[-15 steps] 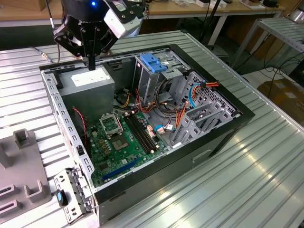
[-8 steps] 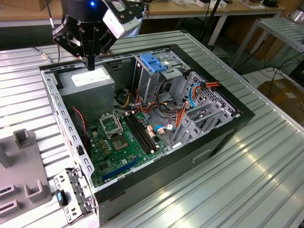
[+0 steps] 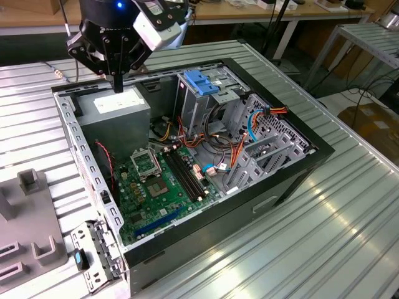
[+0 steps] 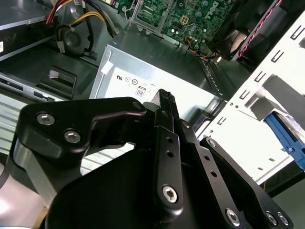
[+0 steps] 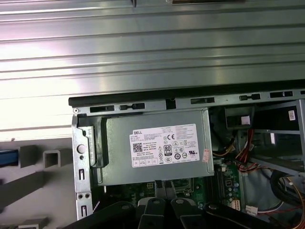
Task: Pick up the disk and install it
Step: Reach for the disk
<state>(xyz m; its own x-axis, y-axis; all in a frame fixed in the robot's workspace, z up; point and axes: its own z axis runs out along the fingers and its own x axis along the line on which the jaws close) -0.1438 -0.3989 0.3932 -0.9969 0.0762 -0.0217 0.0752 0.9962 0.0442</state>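
The disk is in view. My gripper (image 3: 117, 84) hangs just above the grey power-supply box (image 3: 118, 106) in the back corner of the open computer case (image 3: 293, 180), on the exterior view's left. Its fingers are shut together with nothing between them. In the second wrist view the black fingers (image 4: 164, 100) point down at the box's white sticker (image 4: 128, 81). In the first wrist view the gripper (image 5: 162, 187) lies by the edge of the power-supply box (image 5: 157, 148).
A metal drive cage with a blue latch (image 3: 201, 82) stands behind the motherboard (image 3: 162, 180), with orange and red cables (image 3: 234, 152) beside it. A grey fixture (image 3: 28, 230) lies on the ribbed metal table (image 3: 336, 237) left of the case. A blue edge (image 5: 7, 157) shows by the fixture.
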